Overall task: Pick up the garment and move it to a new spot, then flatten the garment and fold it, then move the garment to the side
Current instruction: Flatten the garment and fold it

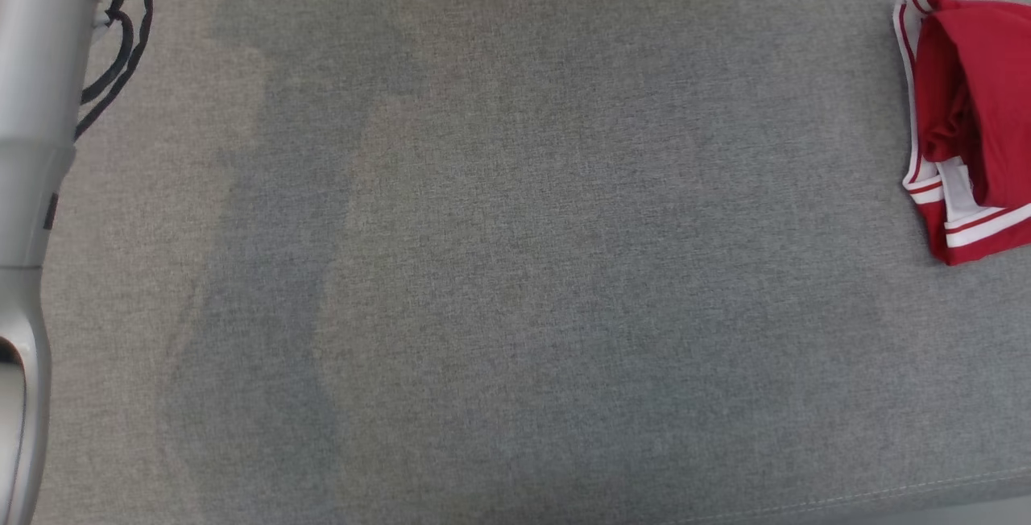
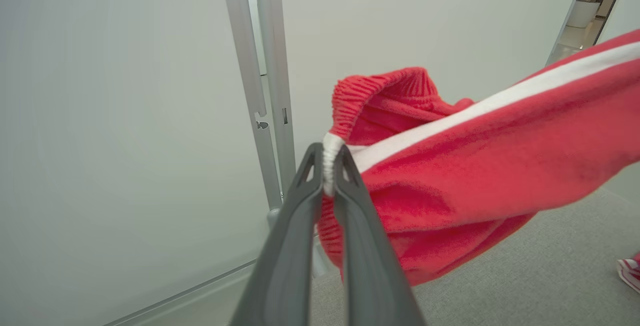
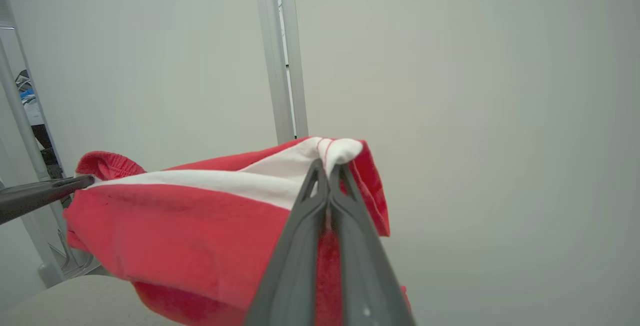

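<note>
Both grippers have the garment up in the air, stretched out between them. The left gripper is pinched tight on a white ribbed edge right next to the red ribbed band. The right gripper is clamped on a bunched white-and-red corner at the other end. In the right wrist view the left arm's dark fingers come in from the left edge and meet the far end of the cloth. It's red, fleecy-looking stuff with a white stripe along it. It sags a bit in the middle, and as far as I can tell it hangs above the surface without touching it.

The surface is a big grey woven fabric, kind of like upholstery, with soft blotchy shadows across it. There's a stitched seam near the bottom right in the head view. A pale forearm with looped black cables runs down the left edge there. Over at the right edge a second red piece with white stripes lies loosely folded on the fabric. A bit of it also shows at the lower right of the left wrist view.

Room-wise, there are plain pale wall panels behind everything, joined by a grey metal post with slots in it. At the top right of the left wrist view there's a bright gap with a white planter.
</note>
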{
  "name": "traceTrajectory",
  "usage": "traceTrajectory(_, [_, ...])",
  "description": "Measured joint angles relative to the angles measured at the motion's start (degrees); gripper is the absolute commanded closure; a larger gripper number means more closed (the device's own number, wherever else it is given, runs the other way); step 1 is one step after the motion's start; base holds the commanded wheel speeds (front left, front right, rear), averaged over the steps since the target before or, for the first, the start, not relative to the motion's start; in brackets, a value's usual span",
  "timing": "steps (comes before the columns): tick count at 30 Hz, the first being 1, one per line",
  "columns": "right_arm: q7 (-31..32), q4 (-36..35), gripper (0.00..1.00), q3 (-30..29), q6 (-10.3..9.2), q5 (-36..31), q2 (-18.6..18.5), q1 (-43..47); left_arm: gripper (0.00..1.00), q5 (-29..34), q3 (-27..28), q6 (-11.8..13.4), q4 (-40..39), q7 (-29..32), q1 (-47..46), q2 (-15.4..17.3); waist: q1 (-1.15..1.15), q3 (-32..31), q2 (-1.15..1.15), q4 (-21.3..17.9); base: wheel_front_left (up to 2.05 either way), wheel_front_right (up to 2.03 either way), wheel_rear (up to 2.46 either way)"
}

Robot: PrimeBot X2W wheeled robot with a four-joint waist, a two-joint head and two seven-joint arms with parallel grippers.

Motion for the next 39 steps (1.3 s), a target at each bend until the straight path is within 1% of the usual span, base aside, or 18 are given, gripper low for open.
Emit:
traceTrajectory(2, [-0.01, -0.65, 1.0, 0.34, 0.0, -0.78, 0.97, 2.32, 1.0, -1.36, -2.32, 0.0, 1.52, -0.96, 0.57, -0.21, 0.0, 0.91, 0.0, 0.11, 0.0, 0.0, 0.0])
traceTrajectory(6, [0.0, -0.8, 1.0, 2.64, 0.0, -1.56, 1.4, 11.06, 1.0, -5.15, -6.91, 0.0, 3.24, -2.2, 6.96, 0.33, 0.0, 0.78, 0.0, 0.56, 0.0, 0.0, 0.0])
traceTrajectory(11, [0.0, -2.01, 1.0, 4.04, 0.0, -0.88, 1.52, 21.9, 1.0, -9.77, -12.79, 0.0, 3.42, 0.11, 15.9, 2.53, 0.0, -1.44, 0.0, 0.79, 0.0, 0.0, 0.0])
traceTrajectory(15, [0.0, -3.1, 1.0, 5.66, 0.0, -0.47, 1.04, 29.79, 1.0, -14.05, -15.55, 0.0, 1.99, 4.81, 22.68, 4.57, -0.01, -3.99, 0.0, 0.74, 0.0, 0.0, 0.0])
traceTrajectory(18, [0.0, -4.25, 1.0, 8.23, 0.01, 0.55, -0.01, 34.79, 1.0, -17.01, -17.1, -0.01, -0.34, 8.88, 27.63, 6.24, -0.01, -6.36, 0.0, 0.61, 0.0, 0.0, 0.0])
traceTrajectory(22, [0.46, -7.49, 1.0, 14.36, 0.01, 5.48, -2.94, 40.79, 1.0, -20.8, -19.38, -0.01, -5.79, 15.03, 35.31, 9.34, -0.01, -10.15, 0.0, 0.29, 0.0, 0.0, 0.0])
traceTrajectory(24, [1.81, -8.64, 1.0, 17.02, 0.01, 7.4, -5.54, 42.86, 1.0, -22.18, -20.45, 0.18, -9.27, 17.86, 39.57, 11.47, -0.01, -12.37, 0.0, 0.06, 0.0, 0.0, 0.0])
traceTrajectory(27, [3.76, -11.21, 1.0, 19.72, 0.02, 10.1, -8.65, 46.09, 1.0, -24.93, -21.48, 1.88, -15.97, 21.79, 45.07, 14.45, -0.01, -15.55, 0.0, -0.29, 0.0, 0.0, 0.0])
traceTrajectory(31, [5.82, -15.81, 1.0, 21.76, 0.04, 11.61, -13.45, 48.58, 1.0, -27.99, -21.78, 5.86, -26.66, 25.15, 50.66, 19.06, -0.01, -19.47, 0.0, -0.71, 0.0, 0.0, 0.0])
traceTrajectory(35, [6.39, -19.89, 1.0, 21.38, 0.04, 12.07, -17.24, 49.28, 1.0, -29.52, -20.36, 10.12, -36.17, 25.86, 53.2, 22.58, -0.01, -22.26, 0.0, -1.06, 0.0, 0.0, 0.0])
traceTrajectory(39, [6.66, -21.19, 1.0, 19.52, 0.04, 12.03, -18.78, 48.49, 1.0, -29.8, -18.9, 12.57, -40.61, 26.59, 52.93, 24.07, -0.01, -22.53, 0.0, -1.25, 0.0, 0.0, 0.0])
